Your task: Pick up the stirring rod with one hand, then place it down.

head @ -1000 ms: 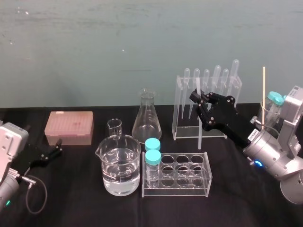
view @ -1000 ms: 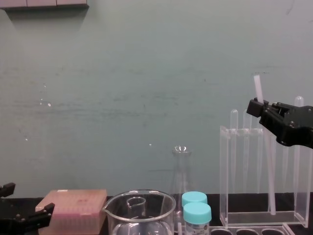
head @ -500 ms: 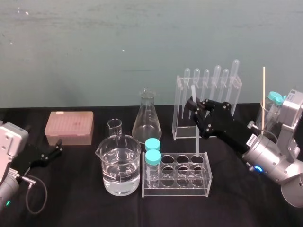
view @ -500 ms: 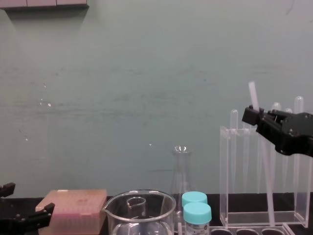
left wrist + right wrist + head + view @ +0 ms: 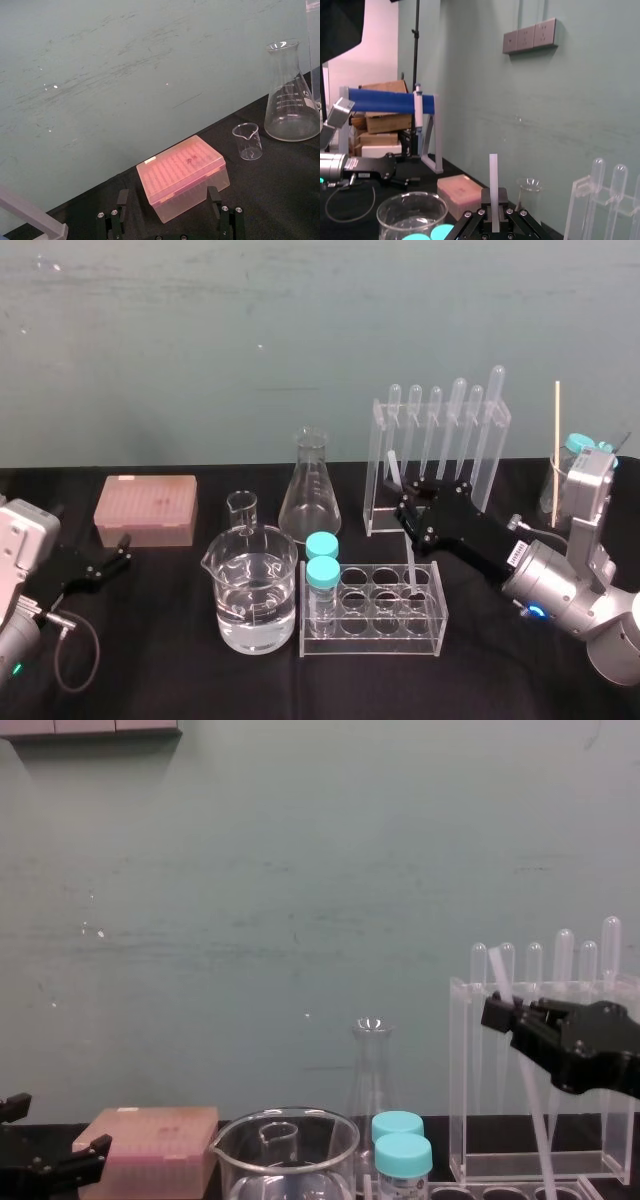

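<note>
A pink lidded box [image 5: 182, 176] sits on the black table [image 5: 280, 190] before a teal wall [image 5: 125, 60]. Beside it stands a small empty glass beaker [image 5: 246, 141], with a conical flask [image 5: 291, 97] near that. The left end effector [image 5: 168, 200] faces the box, its black fingers [image 5: 122, 200] spread wide.

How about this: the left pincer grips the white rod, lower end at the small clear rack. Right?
Wrong arm: the right pincer grips the stirring rod, lower end at the small clear rack; the head view shows it.
</note>
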Robot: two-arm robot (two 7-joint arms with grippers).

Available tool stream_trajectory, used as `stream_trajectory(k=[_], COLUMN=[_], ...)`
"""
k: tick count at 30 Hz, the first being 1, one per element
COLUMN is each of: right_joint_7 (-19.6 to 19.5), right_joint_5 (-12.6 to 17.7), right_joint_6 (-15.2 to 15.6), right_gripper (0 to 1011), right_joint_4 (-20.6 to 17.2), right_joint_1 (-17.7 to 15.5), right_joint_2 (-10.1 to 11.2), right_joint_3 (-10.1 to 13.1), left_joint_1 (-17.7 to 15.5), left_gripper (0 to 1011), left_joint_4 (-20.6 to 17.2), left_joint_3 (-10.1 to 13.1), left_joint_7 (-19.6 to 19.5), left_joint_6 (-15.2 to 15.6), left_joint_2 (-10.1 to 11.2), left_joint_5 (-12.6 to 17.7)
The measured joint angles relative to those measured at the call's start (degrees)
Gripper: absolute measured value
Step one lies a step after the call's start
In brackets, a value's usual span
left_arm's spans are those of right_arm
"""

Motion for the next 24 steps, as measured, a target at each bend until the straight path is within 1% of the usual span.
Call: stream_trajectory(k=[6,12,24], right_joint_7=[0.3,-0.2,-0.4], right_joint_5=[-0.9,-1.8,-1.8], right_joint_6=[0.9,2.2,2.3], right_gripper=[69,70,69], right_joint_4=[1.7,2.6,2.7], right_joint_1=[0.9,1.5,1.6], right_joint_2=[0.1,0.1,0.1], right_joint_3=[-1.0,-1.8,-1.8], left_joint_1=[0.0,0.0,0.0], left_gripper=[1000,1000,1000], left_joint_4=[0.0,0.0,0.0], left_joint_3=[0.0,0.0,0.0], left_joint_7=[0.0,0.0,0.0], left_joint_6=[0.0,0.0,0.0], left_joint_2=[0.0,0.0,0.0], left_joint_5=[0.0,0.0,0.0])
